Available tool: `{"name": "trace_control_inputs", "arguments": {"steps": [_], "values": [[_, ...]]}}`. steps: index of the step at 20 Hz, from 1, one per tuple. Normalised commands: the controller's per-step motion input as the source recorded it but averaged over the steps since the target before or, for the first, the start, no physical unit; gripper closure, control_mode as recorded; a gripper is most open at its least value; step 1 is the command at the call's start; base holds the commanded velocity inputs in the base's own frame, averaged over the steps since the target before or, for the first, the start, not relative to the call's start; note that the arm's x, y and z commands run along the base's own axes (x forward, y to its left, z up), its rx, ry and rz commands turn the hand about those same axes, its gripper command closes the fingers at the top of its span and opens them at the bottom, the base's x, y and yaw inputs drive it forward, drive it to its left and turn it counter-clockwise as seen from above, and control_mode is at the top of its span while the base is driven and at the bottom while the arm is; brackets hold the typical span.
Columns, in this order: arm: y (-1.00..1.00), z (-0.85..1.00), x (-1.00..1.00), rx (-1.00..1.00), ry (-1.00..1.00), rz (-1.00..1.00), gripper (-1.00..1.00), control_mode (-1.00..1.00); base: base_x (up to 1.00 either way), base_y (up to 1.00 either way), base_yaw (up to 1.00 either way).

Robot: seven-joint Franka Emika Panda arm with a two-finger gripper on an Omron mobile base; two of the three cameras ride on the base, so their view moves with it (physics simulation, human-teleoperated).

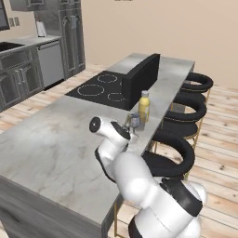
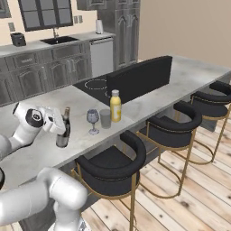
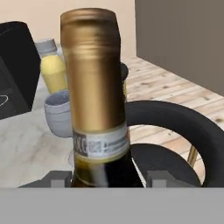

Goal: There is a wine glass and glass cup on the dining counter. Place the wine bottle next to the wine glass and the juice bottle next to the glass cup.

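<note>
Gripper (image 2: 62, 127) fingers are closing around the dark, gold-foiled wine bottle (image 2: 63, 130), held tilted just above marble counter (image 2: 189, 74) beside the stemmed wine glass (image 2: 93, 118).

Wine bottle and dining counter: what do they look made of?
The wine bottle looks like dark, glossy glass with a brushed gold foil sleeve on the neck and a pale paper band label; the hand view shows foil and band close up. The dining counter looks like polished grey-white marble, going by its faint veining, though laminate would look alike.
</note>
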Motion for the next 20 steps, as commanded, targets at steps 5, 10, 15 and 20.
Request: {"name": "trace_control_inputs", "arguments": {"steps": [5,10,15,20], "values": [[0.02,0.00,0.05,-0.05,0.11,-0.17,1.00,-1.00,0.00,0.00,0.00],[0.00,-0.01,0.20,-0.15,0.01,-0.12,1.00,-1.00,0.00,0.00,0.00],[0.00,-0.07,0.26,-0.22,0.00,-0.11,1.00,-1.00,0.00,0.00,0.00],[0.00,-0.05,0.17,-0.05,0.00,-0.04,1.00,-1.00,0.00,0.00,0.00]]}}
